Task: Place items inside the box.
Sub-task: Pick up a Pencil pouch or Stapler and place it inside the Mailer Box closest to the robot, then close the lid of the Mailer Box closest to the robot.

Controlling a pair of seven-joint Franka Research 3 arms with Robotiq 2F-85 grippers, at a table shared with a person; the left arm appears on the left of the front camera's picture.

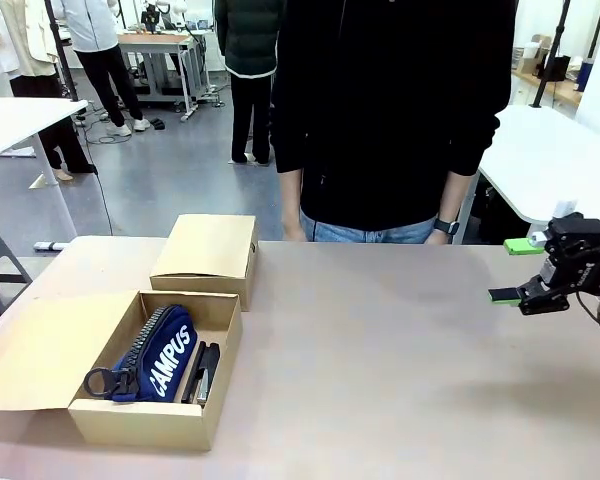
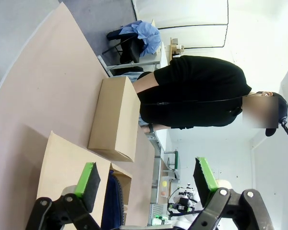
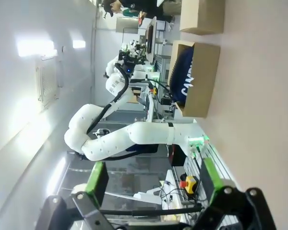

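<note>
On the tabletop (image 1: 380, 350), the open box (image 1: 140, 422) at front left holds the pouch (image 1: 165, 355), with the stapler (image 1: 205, 372) just beside it. The right gripper (image 1: 515, 270) and the left gripper (image 2: 146, 178) both gape wide, empty.

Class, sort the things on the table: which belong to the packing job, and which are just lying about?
Belonging to the job: open cardboard box, navy "CAMPUS" pouch, black stapler.
Lying about: closed cardboard box.
</note>
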